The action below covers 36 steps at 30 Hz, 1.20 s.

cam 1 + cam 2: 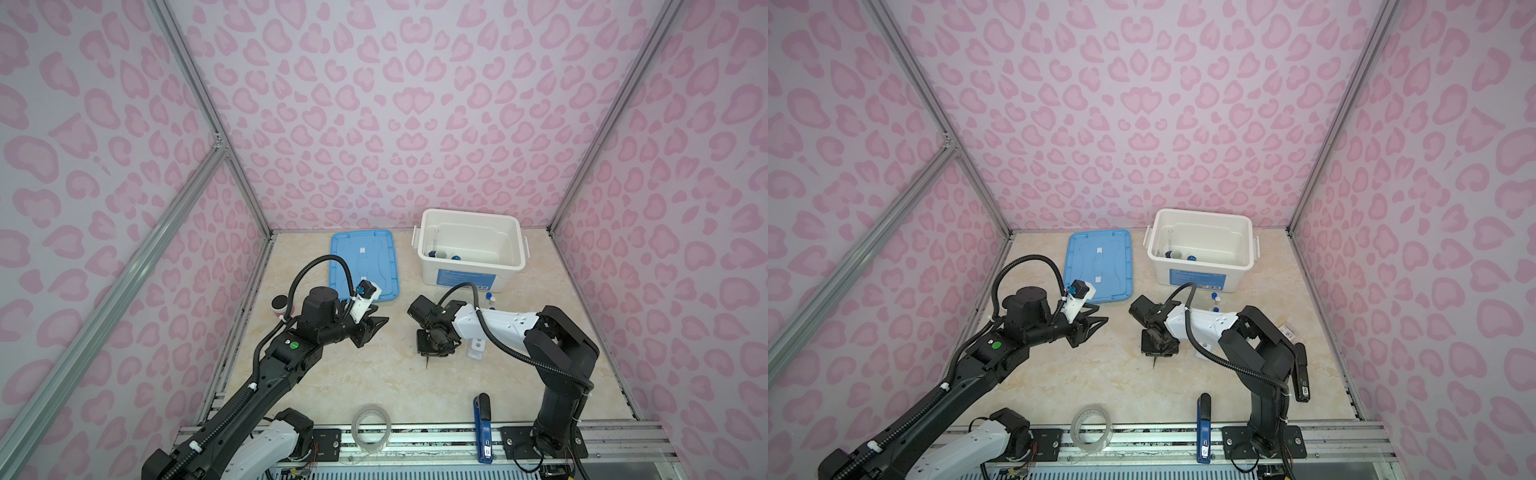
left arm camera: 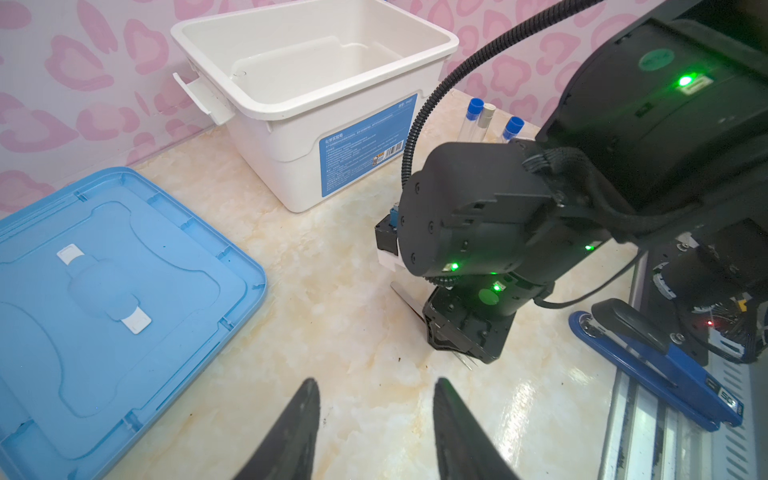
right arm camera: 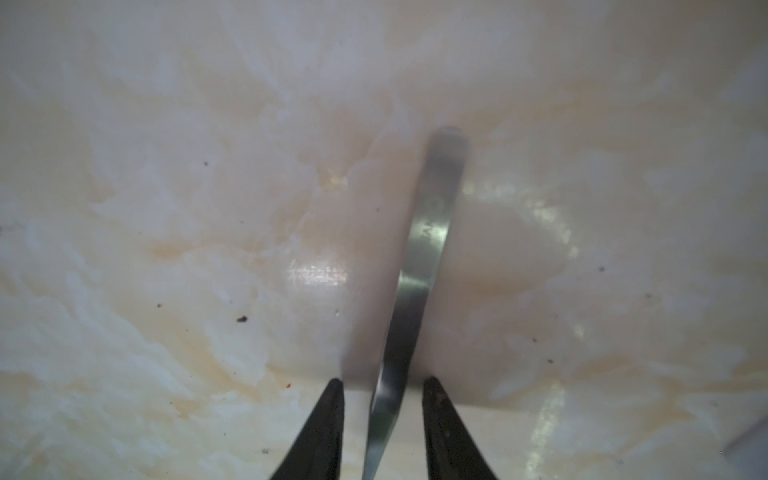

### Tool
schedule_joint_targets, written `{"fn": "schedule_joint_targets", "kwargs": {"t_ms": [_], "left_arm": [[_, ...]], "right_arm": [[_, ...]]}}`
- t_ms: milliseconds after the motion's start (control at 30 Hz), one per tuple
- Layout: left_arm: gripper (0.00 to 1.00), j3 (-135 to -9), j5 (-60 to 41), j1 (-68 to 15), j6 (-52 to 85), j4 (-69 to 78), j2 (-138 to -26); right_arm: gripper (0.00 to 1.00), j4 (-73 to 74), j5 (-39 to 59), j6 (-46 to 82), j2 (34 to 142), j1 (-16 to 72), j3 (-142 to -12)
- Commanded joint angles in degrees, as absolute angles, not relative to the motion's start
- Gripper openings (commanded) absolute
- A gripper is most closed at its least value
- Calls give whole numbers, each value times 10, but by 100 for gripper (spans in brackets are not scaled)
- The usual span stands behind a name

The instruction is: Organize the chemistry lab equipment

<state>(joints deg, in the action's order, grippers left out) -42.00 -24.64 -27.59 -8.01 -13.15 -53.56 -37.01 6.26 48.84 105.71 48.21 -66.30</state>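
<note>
Two open: left end effector (image 2: 376, 388) hovers empty over the surface (image 2: 332, 257), right end effector (image 3: 384, 384) straddles the metal tweezers (image 3: 432, 232), jaws clear of both sides.

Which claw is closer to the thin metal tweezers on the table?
Right. The right claw straddles the tweezers, a finger on either side; the left claw hangs apart from them, near the blue plastic lid.

Bright, even overhead light in both top views, only soft shadows on the marble surface (image 1: 374, 374), and the walls (image 1: 374, 104) bow at the edges. Right wrist view: white glare patches, metal tweezers (image 3: 432, 232) soft and smeared, far end out of focus. Left wrist view, crisp.
</note>
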Motion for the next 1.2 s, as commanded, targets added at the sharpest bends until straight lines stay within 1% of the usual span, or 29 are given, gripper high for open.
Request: {"fn": "schedule_joint_targets", "kwargs": {"t_ms": [0,333,467,700,933,1167], "left_arm": [[47,-418,-251,-276,-83,-114,-536],[47,-419,-251,-276,-82,-113,-541],[47,-419,-251,-276,-81,-113,-543],[47,-419,-251,-276,-81,-113,-545],[47,-420,-251,-276,-81,-112,-548],[47,-421,-251,-276,-80,-112,-553]], "right_arm": [[32,-387,36,481,1067,481,-662],[24,-394,32,473,1070,478,-659],[19,-397,33,468,1069,478,-663],[16,-407,28,456,1070,474,-670],[15,-425,14,440,1074,472,-675],[20,-430,12,433,1083,471,-681]]}}
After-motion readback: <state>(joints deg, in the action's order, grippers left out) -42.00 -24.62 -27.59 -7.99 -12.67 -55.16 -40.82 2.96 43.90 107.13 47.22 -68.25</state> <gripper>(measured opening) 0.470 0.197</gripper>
